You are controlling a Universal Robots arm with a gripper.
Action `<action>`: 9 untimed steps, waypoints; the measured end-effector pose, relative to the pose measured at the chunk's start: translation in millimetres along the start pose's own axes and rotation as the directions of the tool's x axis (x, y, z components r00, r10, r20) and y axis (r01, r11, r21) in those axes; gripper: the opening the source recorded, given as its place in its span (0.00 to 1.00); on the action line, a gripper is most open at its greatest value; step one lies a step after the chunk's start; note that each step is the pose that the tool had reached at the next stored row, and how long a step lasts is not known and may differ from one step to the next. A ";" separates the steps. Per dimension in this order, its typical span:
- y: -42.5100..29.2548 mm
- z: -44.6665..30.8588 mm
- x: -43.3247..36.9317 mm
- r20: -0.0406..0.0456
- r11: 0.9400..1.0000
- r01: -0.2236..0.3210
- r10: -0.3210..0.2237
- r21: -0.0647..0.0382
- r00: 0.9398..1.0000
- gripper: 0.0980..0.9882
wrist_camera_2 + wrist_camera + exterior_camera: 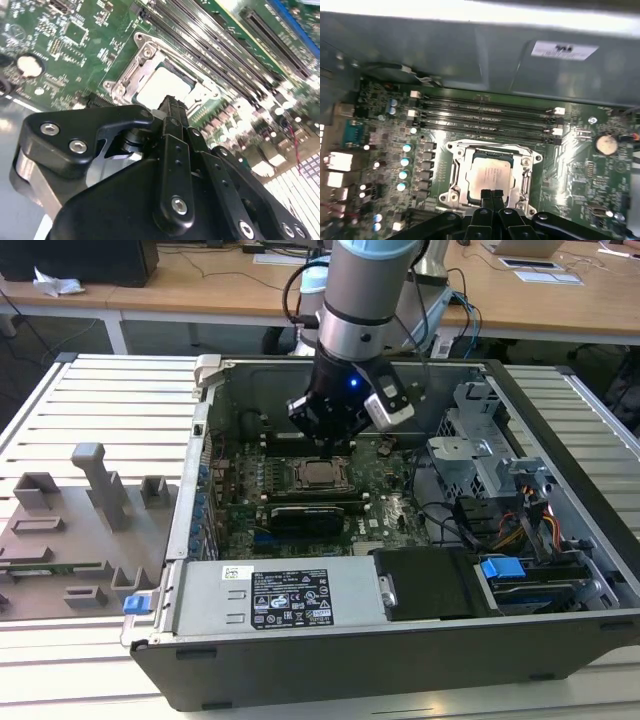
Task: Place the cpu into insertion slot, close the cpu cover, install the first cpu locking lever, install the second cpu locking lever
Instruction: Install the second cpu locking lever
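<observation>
The black two-fingered gripper (492, 196) hangs just above the socket edge, fingertips pressed together, gripping nothing. The pale silvery square cpu (488, 172) sits in the socket, the thin silvery metal cpu cover (457, 175) framing it.

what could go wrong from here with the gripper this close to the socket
The gripper sits shut right at the edge of the cpu cover, which lies over the cpu. A slip sideways might scrape the cover or the cpu's metal top. The memory slots run close beside the socket, so a wide swing might knock them. Whether the locking levers are latched is unclear, so the cover might still lift.
</observation>
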State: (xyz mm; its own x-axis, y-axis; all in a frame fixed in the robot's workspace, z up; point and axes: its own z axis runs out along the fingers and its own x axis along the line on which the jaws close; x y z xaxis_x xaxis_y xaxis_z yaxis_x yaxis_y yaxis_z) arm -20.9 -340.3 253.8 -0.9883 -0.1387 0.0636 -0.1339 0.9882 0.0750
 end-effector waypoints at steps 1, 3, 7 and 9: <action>0.3 -3.5 0.2 0.000 1.000 0.000 0.000 0.000 1.000 0.01; 0.9 -11.5 0.8 0.000 1.000 0.000 0.000 0.000 1.000 0.01; 0.9 -11.8 0.8 0.000 1.000 0.000 0.000 0.000 1.000 0.01; 1.0 -11.8 0.8 0.000 1.000 0.000 0.000 0.000 1.000 0.01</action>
